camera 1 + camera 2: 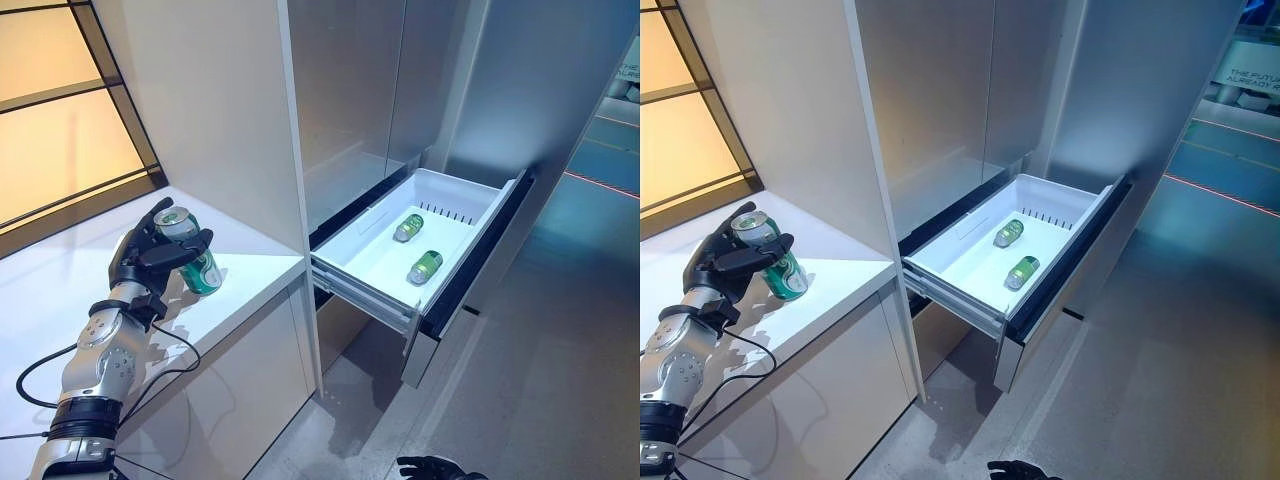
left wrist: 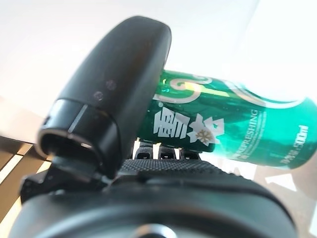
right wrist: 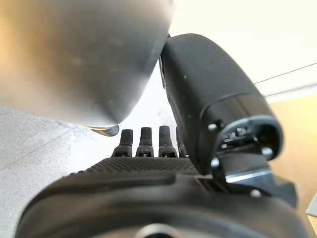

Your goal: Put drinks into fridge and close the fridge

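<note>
The drink in play is a green can (image 1: 192, 252) with white and pale swirls along its side and a silver top with a pull tab; it is upright, its base down by the white counter (image 1: 250, 270), though whether it touches the surface I cannot quite tell from here; the left hand (image 1: 150, 262) is open around it, fingers spread round the far side and the thumb (image 2: 111, 104) across the near side, so the can is crosswise between them, its lower half sticking out past the hand; to the right, beyond a white upright panel (image 1: 290, 130), the fridge's drawer (image 1: 470, 265) stands pulled out, and in its white bin (image 1: 345, 262) two more green cans lie on their sides, one (image 1: 408, 227) nearer the back and one (image 1: 425, 267) nearer the front, a little apart from each other and not touching; the right hand (image 1: 435, 468) shows only as a dark shape low over the grey floor (image 1: 560, 400), well away from the drawer, and in its own wrist view its fingers (image 3: 144, 141) look fairly straight and hold nothing.
</note>
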`<state>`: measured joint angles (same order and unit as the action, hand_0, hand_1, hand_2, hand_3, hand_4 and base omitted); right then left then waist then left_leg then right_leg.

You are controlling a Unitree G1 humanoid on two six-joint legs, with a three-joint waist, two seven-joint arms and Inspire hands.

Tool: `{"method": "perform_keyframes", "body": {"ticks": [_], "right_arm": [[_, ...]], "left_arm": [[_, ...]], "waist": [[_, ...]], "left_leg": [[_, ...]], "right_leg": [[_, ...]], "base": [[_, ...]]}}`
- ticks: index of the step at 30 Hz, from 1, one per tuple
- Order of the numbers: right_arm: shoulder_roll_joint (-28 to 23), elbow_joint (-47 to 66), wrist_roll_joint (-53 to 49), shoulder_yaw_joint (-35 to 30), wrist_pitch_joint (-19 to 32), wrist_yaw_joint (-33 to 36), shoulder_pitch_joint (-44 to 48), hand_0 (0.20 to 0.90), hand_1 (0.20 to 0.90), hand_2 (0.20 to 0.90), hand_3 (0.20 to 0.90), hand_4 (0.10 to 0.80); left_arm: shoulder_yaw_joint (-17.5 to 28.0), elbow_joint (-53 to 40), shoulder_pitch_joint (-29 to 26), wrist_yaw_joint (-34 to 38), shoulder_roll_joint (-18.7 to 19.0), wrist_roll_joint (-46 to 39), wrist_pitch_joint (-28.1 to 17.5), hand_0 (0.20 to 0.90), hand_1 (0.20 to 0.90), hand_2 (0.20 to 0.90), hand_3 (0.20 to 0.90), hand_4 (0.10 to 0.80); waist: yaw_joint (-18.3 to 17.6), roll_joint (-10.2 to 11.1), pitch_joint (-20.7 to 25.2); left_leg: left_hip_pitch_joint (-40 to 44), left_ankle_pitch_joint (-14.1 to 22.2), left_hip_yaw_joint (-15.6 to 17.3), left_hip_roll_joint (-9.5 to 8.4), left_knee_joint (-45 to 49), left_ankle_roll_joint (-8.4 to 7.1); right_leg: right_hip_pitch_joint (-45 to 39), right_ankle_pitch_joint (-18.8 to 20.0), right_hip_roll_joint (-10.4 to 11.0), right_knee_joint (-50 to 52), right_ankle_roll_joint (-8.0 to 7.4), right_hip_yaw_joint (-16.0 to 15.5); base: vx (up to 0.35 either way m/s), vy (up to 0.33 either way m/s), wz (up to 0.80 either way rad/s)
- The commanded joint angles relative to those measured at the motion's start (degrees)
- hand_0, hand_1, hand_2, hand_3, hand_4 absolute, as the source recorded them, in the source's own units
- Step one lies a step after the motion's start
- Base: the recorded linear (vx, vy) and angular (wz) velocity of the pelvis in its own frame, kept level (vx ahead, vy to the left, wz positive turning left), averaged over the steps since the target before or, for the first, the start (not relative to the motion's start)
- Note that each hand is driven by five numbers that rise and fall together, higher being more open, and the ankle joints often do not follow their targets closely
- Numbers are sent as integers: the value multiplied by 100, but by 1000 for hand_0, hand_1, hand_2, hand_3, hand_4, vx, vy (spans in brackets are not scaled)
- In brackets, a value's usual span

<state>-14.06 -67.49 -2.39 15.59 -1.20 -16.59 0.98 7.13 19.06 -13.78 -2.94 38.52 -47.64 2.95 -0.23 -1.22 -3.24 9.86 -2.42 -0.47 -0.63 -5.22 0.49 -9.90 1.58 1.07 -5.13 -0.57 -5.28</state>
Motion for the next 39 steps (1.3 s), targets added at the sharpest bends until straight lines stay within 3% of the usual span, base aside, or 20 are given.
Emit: {"method": "perform_keyframes", "body": {"ticks": [1,39], "right_arm": [[-119,-377,90,299,-17,-70,-169,900,900,900,900,800],[-132,-385,55,352,-13,-75,-136,900,900,900,900,800]], "left_arm": [[396,-363,-1344,39,329,-188,-794,900,900,900,900,800],[383,-317,-1512,-95,556,-254,-695,900,900,900,900,800]], "waist": [[-31,-126,50],[-18,-155,69]], "left_leg": [[210,614,56,-339,96,195],[194,598,60,-334,90,178]], "right_leg": [[61,-537,-54,573,-190,151],[55,-520,-45,542,-197,128]], "base": [[0,0,0],[0,0,0]]}}
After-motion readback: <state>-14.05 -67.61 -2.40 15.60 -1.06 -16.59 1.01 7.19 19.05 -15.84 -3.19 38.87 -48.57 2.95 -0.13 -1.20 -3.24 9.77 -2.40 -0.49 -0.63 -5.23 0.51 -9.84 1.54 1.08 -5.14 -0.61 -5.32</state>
